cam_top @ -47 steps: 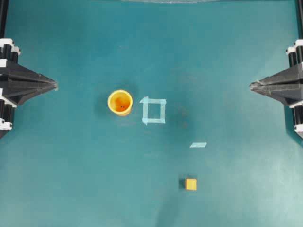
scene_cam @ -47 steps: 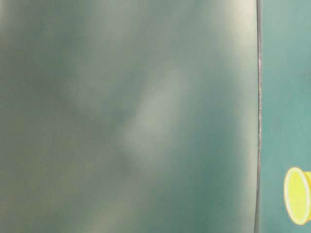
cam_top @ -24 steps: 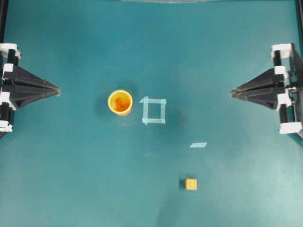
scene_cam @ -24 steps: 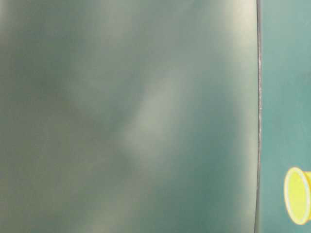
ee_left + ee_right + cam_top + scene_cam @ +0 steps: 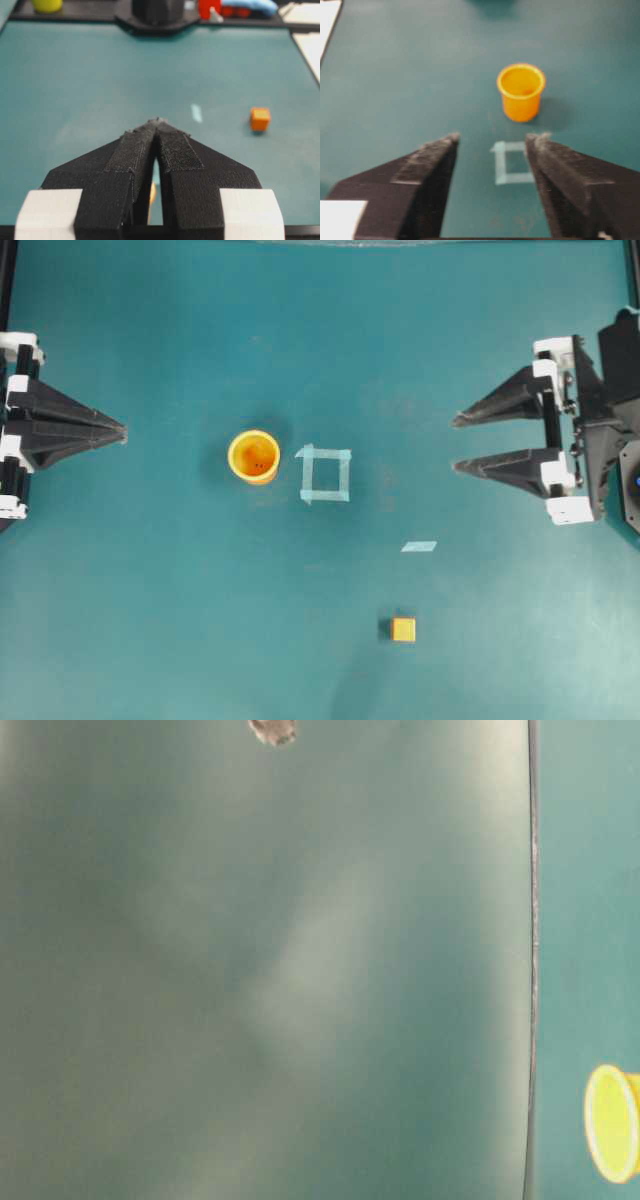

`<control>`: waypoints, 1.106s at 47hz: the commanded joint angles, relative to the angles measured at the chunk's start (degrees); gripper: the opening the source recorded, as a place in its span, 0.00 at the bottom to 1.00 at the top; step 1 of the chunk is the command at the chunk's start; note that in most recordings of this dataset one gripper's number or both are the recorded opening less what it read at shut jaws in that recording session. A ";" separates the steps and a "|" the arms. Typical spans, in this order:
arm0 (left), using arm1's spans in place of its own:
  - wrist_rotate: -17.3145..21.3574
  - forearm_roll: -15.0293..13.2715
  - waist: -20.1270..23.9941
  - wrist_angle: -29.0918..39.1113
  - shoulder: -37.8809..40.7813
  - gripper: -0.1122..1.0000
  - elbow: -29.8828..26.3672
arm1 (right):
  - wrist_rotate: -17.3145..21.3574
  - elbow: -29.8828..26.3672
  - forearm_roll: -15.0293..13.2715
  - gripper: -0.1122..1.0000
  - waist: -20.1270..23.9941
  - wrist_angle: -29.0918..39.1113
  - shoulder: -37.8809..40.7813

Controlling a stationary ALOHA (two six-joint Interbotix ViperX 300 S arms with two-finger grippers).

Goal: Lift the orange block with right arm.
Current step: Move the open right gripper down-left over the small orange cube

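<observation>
Fingers of the right gripper (image 5: 456,444) stand spread wide with bare table between them, grasping nothing; the right wrist view shows the same gap, with the taped square (image 5: 510,162) framed in it and the orange cup (image 5: 520,92) beyond. The left gripper (image 5: 120,427) is clenched to a point at the left edge of the table (image 5: 180,620), also holding nothing.

The orange block (image 5: 403,629) sits alone on the mat near the lower edge of the overhead view, well apart from both grippers. From the right fingertips it lies down and a little to the left in that view, past the small loose strip of tape (image 5: 419,546), which lies roughly between the two. The right gripper points at the square and cup, not at the block, so the block does not appear in its wrist view at all.

As a cube, the block has no long axis to favour; its faces look roughly square to the table edges, so the fingers could likely close across either pair. The right arm is plainly the nearer one. The coming move, as I judge it, is a swing toward the block and then a descent over it.
</observation>
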 commanded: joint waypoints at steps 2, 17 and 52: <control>0.00 0.18 -0.09 -0.18 0.44 0.10 -1.58 | 0.18 -2.90 0.18 0.68 1.14 1.76 1.49; 0.00 0.18 -0.09 -0.18 0.62 0.10 -1.49 | 0.18 -8.17 0.18 0.70 5.54 11.43 8.88; 0.00 0.18 -0.09 -0.18 0.70 0.10 -1.49 | 10.72 -20.04 0.18 0.72 15.03 23.91 25.66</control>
